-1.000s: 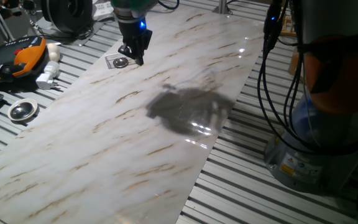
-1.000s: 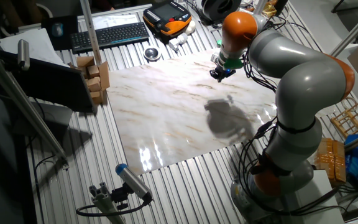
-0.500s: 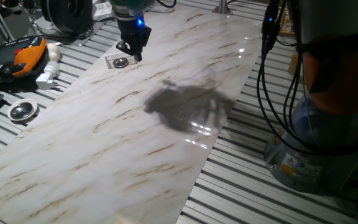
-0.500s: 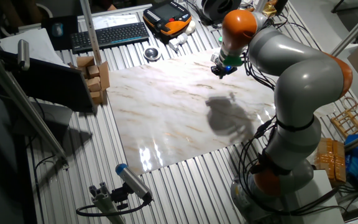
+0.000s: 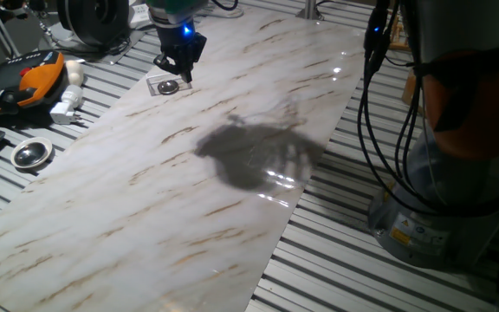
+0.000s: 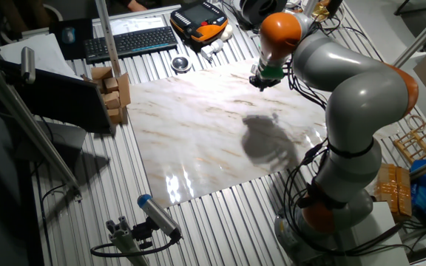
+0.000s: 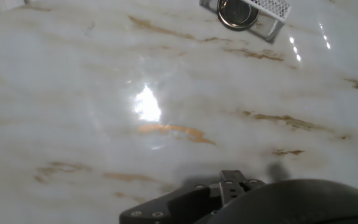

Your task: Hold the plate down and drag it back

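The plate (image 5: 169, 86), a small shiny metal disc, lies on the marble counter (image 5: 232, 156) just beside and below the pincer (image 5: 173, 68), not yet touched (it sits on a clear flat piece (image 5: 157, 86)). The pincer's fingers are pressed together.

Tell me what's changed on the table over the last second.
The gripper moved toward the far edge of the marble slab, closing in on the plate. Nothing was grasped or released. The plate on its clear piece and the larger metal dish stayed put.
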{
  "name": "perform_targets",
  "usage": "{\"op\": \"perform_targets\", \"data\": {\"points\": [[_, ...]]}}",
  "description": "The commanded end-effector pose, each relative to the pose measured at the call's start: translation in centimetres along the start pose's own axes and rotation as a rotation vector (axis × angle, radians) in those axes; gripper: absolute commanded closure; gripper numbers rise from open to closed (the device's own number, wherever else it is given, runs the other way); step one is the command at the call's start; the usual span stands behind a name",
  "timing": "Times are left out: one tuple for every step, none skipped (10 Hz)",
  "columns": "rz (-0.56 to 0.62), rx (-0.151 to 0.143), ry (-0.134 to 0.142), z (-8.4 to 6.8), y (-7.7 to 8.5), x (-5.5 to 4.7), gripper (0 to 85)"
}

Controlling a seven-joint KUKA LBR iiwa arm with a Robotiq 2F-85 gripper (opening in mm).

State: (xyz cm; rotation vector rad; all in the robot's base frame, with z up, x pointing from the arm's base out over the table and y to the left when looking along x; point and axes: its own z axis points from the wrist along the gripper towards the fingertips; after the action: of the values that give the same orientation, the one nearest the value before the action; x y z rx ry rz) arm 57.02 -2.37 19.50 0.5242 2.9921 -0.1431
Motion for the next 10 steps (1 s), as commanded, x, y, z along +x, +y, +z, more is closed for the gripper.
{"op": "perform_targets", "data": {"points": [[0.003, -0.005, -0.001, 0.3, 0.01, -0.22, 85.0], [-0.015, -0.014, 0.002, 0.39, -0.03, -0.48, 85.0], [-0.038, -0.032, 0.015, 0.29, -0.07, -0.63, 85.0], [-0.044, -0.046, 0.028, 0.34, -0.07, -0.62, 85.0], [-0.034, -0.053, 0.03, 0.48, -0.08, -0.62, 85.0], [-0.02, -0.038, 0.024, 0.47, -0.25, -0.78, 85.0], [-0.011, -0.041, 0.027, 0.38, -0.48, -1.01, 85.0], [-0.004, -0.054, 0.04, 0.33, -0.64, -1.16, 85.0], [0.0, -0.057, 0.041, 0.33, -0.64, -1.16, 85.0], [0.003, -0.059, 0.039, 0.33, -0.64, -1.16, 85.0]]}}
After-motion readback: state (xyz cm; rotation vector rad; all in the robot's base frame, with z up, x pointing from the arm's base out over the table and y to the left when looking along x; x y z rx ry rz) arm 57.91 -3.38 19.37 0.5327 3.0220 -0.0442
